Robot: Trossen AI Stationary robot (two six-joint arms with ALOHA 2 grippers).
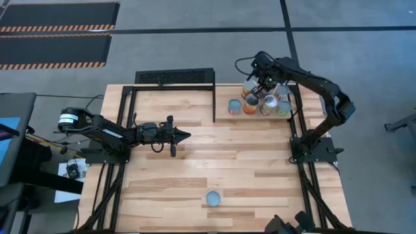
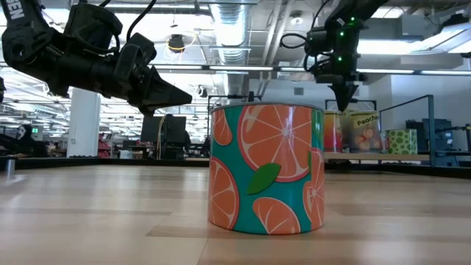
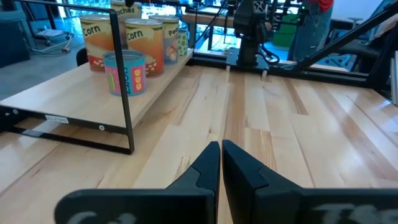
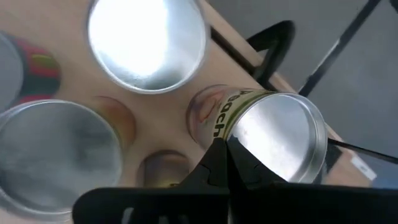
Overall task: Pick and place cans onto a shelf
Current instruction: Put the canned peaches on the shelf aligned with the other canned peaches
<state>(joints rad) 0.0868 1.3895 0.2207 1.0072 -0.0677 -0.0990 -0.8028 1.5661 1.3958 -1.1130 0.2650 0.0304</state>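
High view shows the right end effector (image 1: pixel 265 83) poised directly above the cluster of cans (image 1: pixel 260 104) standing at the far right corner of the surface (image 1: pixel 247 162). The right wrist view confirms its fingers are closed together, tips pointing down beside the rim of a peach-labelled can (image 4: pixel 280 134); nothing is clamped between them. Judged from that stance, the arm is lining up over the group to select one can, and the fingers would need to part before any grasp.

The cans in the cluster stand upright and packed close, some touching, which leaves little room for fingers between neighbours; a descent could knock an adjacent can. Their tops are flat, bright metal discs with raised rims, smooth and reflective; the sides carry printed paper or lacquer labels.

One can (image 1: pixel 213 198) stands alone, well apart from the cluster, near the front edge of the surface. The low view shows it as a short squat cylinder (image 2: pixel 266 169) with a teal label printed with orange slices.

The shelf (image 1: pixel 174 88), a black wire-frame stand with a wooden top, sits under the cluster along the far edge. The clustered cans stand on its top.

The left end effector (image 1: pixel 182 136) hovers over the middle left of the surface, well apart from the cluster, fingers shut and empty, evidently waiting.

The surface is pale wooden planking, smooth, with a visible grain and seams.
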